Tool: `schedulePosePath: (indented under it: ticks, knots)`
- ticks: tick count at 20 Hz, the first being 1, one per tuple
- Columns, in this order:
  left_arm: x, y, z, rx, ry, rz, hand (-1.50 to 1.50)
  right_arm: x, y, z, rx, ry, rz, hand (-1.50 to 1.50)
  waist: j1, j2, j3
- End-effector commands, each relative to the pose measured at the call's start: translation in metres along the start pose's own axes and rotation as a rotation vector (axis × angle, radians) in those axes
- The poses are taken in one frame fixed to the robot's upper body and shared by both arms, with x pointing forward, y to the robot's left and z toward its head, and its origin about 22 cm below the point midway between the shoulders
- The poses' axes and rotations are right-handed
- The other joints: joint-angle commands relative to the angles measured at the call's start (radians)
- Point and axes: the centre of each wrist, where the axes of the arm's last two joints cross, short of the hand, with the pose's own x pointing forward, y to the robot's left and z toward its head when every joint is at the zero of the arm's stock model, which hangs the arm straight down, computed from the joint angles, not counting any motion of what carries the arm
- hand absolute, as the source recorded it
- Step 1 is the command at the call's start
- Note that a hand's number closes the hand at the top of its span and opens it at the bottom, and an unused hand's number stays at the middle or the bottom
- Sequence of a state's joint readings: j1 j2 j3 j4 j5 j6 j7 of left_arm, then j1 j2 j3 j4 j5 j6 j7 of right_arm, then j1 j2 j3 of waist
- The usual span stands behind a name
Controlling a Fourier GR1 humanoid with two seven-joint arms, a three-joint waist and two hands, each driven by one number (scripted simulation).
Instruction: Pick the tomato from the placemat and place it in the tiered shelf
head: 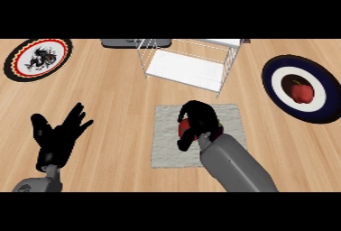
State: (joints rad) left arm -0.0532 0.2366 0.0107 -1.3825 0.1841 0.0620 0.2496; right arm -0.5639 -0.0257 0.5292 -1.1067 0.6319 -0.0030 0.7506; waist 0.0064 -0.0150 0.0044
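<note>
At the far left of the head view, the left hand rests open above the counter, its fingers spread and pointing up and to the right, thumb out to the left, holding nothing. Its grey forearm comes in from the lower left corner.

Toward the middle, the right hand hangs over the placemat, fingers curled downward and wrapped round the tomato. The grey forearm slants up from the lower edge, leaning left as it rises, and covers the mat's lower right part.

The wooden counter is pale, with plank lines running across at a slant. In the upper left corner lies a black-rimmed plate with a red and white border and a dark figure at its centre. At the top centre stands the tiered shelf, a thin white wire frame with a white board inside, just beyond the placemat's far edge. A dark grey object sits behind the shelf's left side. At the right lies a dark blue plate with a white ring, bearing a red bell pepper.

The tomato shows only as a patch of red between the black fingers, on the placemat's upper middle; whether it touches the grey, rough-textured mat cannot be told.
</note>
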Motion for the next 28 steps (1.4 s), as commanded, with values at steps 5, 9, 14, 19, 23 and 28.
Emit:
schedulePosePath:
  ticks: [5,9,14,19,23,28]
  knots:
    - [-0.012,-0.006,-0.006,-0.026,0.055,-0.012,0.00,0.050,0.016,0.022,-0.032,-0.057,-0.083,1.50,0.028,0.020,-0.004]
    - [0.009,-0.010,-0.015,-0.072,0.058,-0.027,0.00,0.091,-0.014,0.022,-0.084,0.047,-0.117,1.50,0.079,0.030,-0.005]
    - [0.011,-0.028,-0.010,-0.098,0.060,-0.008,0.00,0.133,-0.030,0.052,-0.274,-0.064,-0.214,1.50,0.078,0.015,-0.005]
    - [-0.002,0.002,-0.013,-0.039,0.093,-0.009,0.00,0.187,-0.079,0.090,-0.468,-0.167,-0.203,1.50,0.026,0.004,-0.008]
    - [-0.019,-0.001,0.004,-0.020,0.083,0.000,0.00,0.209,-0.104,0.103,-0.587,-0.133,-0.239,1.50,0.020,-0.005,-0.007]
    - [-0.013,-0.001,-0.001,-0.008,0.093,-0.010,0.00,0.241,-0.146,0.126,-0.664,-0.094,-0.231,1.50,0.004,0.000,-0.007]
